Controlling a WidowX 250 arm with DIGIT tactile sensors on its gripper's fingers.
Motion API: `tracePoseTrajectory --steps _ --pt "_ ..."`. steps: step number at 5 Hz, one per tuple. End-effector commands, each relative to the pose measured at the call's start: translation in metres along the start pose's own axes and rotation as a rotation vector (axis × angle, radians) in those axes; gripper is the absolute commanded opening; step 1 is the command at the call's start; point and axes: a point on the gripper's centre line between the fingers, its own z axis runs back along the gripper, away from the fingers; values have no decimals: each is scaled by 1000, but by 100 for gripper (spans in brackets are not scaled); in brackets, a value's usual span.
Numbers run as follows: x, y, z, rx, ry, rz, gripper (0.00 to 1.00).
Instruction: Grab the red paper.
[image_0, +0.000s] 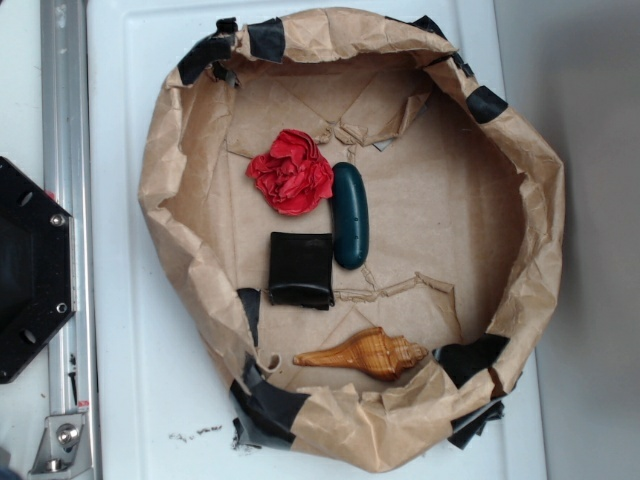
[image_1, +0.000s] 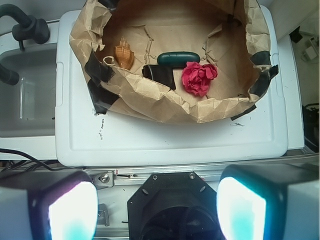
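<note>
Fingers (image_1: 72, 210) spread wide, well apart from the red paper (image_0: 291, 171).

A brown paper basin (image_0: 185, 170) holds a black pouch (image_0: 301, 268), a green capsule (image_0: 350, 215) and a shell (image_0: 365, 354).

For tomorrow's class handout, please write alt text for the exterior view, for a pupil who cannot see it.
A crumpled red paper ball lies inside a brown paper nest patched with black tape, on a white surface. Beside the ball lies a dark green oblong object; below it a black square pouch, then a tan conch shell. No claw is visible.
</note>
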Motion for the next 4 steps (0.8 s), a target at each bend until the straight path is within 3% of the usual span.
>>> tracePoseTrajectory --steps 1,2,3,4 --pt "0 0 0 0 0 0 100" --pt "49 22 -21 -121 -1 -239 100" --pt "102 42 -47 34 -188 -504 100" --pt "143 40 -96 61 -259 -754 100"
